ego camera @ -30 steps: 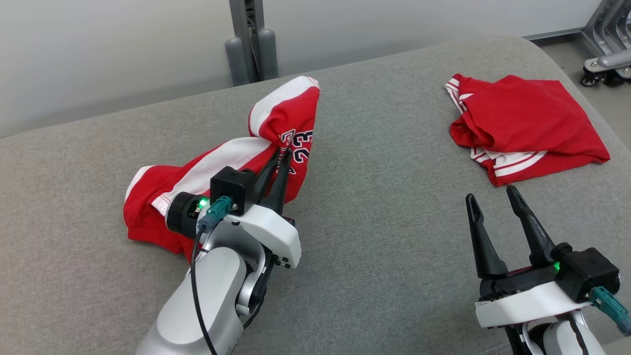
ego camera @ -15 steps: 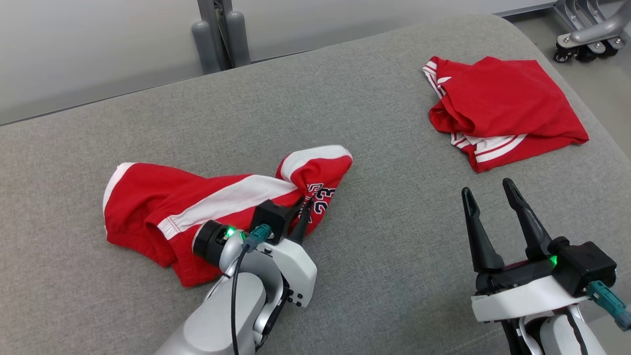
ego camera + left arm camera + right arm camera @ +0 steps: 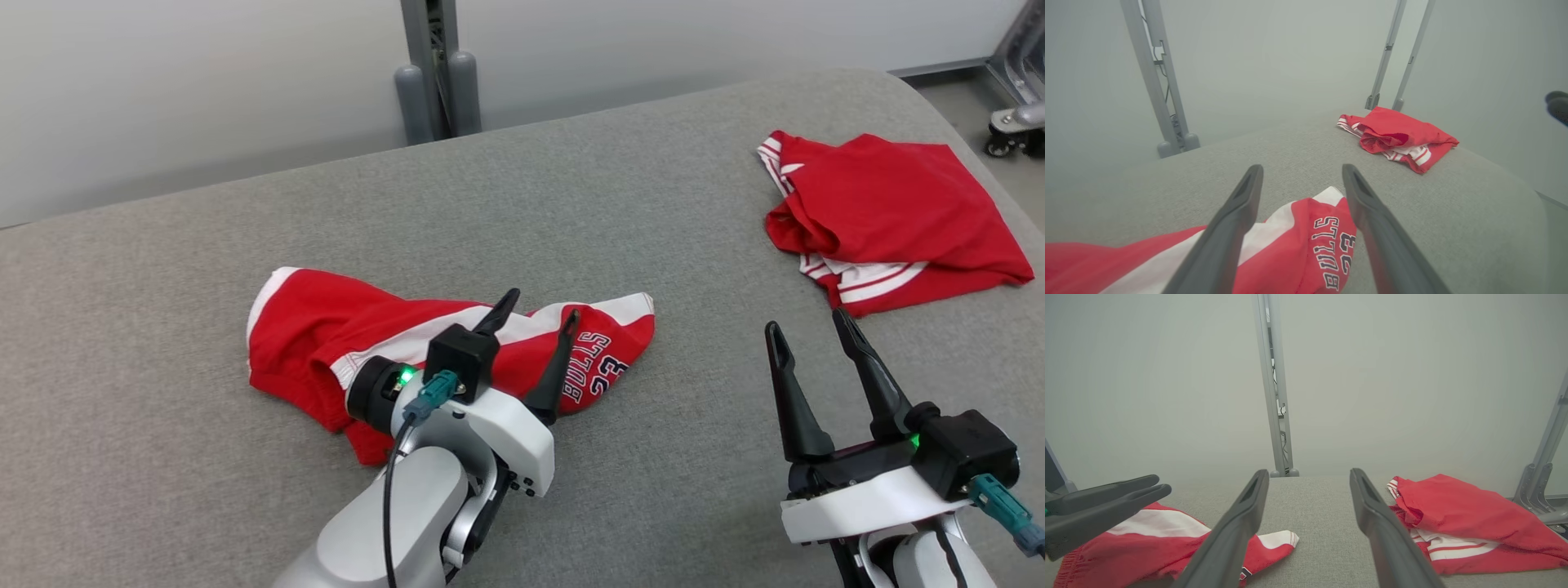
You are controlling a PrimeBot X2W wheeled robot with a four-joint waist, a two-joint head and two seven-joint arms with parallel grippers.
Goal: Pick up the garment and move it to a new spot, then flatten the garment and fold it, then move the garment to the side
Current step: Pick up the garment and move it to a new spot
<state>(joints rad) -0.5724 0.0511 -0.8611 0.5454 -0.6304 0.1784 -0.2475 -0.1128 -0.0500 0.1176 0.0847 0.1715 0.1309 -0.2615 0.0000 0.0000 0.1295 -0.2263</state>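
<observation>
Red garment point(image 3: 310, 327) lies crumpled under the left gripper point(image 3: 540, 306), jaws spread wide, holding nothing; right gripper point(image 3: 807, 322) likewise. Grab mid-fabric and flattening probably just bunches it worse.

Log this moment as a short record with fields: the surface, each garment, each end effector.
surface: grey woven fabric cushion
near garment: crumpled red-and-white basketball shorts printed BULLS 23, lying loose on the cushion, left of centre
far garment: folded red garment with white stripes, far right, apart from the shorts
left end effector: open, fingers spread over the shorts' printed leg, holding nothing
right end effector: open, empty, over bare cushion at the near right
</observation>
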